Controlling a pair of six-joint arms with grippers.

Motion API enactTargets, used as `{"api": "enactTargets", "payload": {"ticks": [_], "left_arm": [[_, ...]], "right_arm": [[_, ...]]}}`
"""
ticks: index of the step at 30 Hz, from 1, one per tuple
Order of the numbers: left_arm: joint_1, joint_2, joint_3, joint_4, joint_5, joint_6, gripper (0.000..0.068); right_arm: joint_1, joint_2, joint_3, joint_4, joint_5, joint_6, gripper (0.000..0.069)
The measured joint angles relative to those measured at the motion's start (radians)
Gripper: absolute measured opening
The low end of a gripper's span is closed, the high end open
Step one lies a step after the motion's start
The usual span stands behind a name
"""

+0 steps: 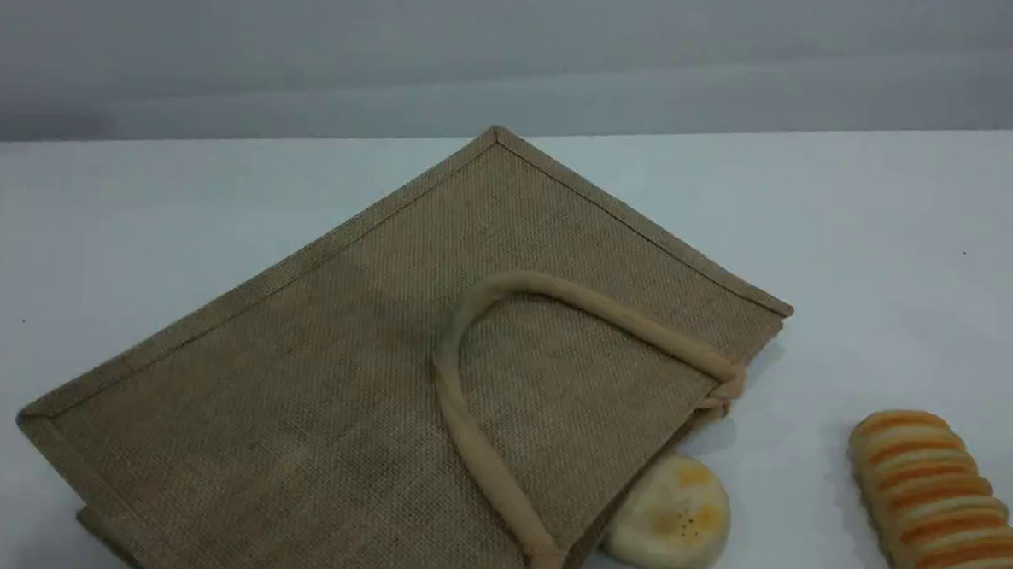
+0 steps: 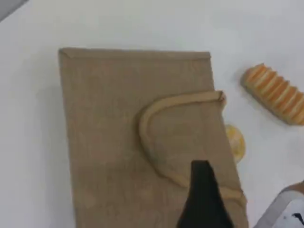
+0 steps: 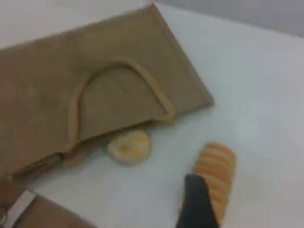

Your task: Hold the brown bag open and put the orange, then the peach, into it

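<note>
Only one dark fingertip of the left gripper (image 2: pixel 203 202) is seen, so open or shut can't really be told there; it's hung over the brown bag (image 1: pixel 341 354), right by the lower stretch of the beige handle (image 1: pixel 455 393), and whether it's touching the fabric can't be made out. The right gripper (image 3: pixel 197 206) is spread wide with nothing caught in it, held above the white table (image 1: pixel 901 250) just in front of the striped bread loaf (image 1: pixel 941 509). The bag is laid flat on its side, handle folded onto the upper face, mouth turned toward the loaf. A flat cream bun (image 1: pixel 672 514) is tucked partly under that open edge, apart from the loaf.
</note>
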Motion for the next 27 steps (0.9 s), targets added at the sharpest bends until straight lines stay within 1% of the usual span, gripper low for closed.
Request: {"api": "enactTargets", "payload": {"ticks": [4,10,13,15,17,20,24,27], "left_arm": [[-0.087,-0.07,0.072,0.087,0.0,-0.07,0.044],[-0.224,-0.187,0.237,0.288,-0.002,-0.234,0.044],[-0.275,-0.272,0.348,0.36,-0.002,-0.31,0.044],[-0.295,-0.336,0.434,0.368,-0.003,-0.349,0.044],[-0.307,-0.408,0.515,0.358,-0.003,-0.388,0.044],[-0.308,-0.54,0.64,0.361,-0.025,-0.435,0.044],[-0.308,-0.715,0.806,0.362,-0.115,-0.446,0.044],[-0.308,-0.855,0.923,0.362,-0.137,-0.463,0.044]], "right_arm": [[0.0,0.0,0.0,0.013,0.002,-0.019,0.0442],[0.0,0.001,0.0,0.013,0.003,-0.019,0.0442],[0.0,0.001,0.0,0.013,0.003,-0.019,0.0441],[0.0,0.001,0.0,0.013,0.004,-0.019,0.0441],[0.0,0.001,0.0,0.014,0.004,-0.019,0.0441],[0.0,0.001,-0.001,0.014,0.004,-0.019,0.0441],[0.0,0.001,-0.001,0.015,0.004,-0.019,0.0441],[0.0,0.001,-0.001,0.015,0.004,-0.019,0.0441]]}}
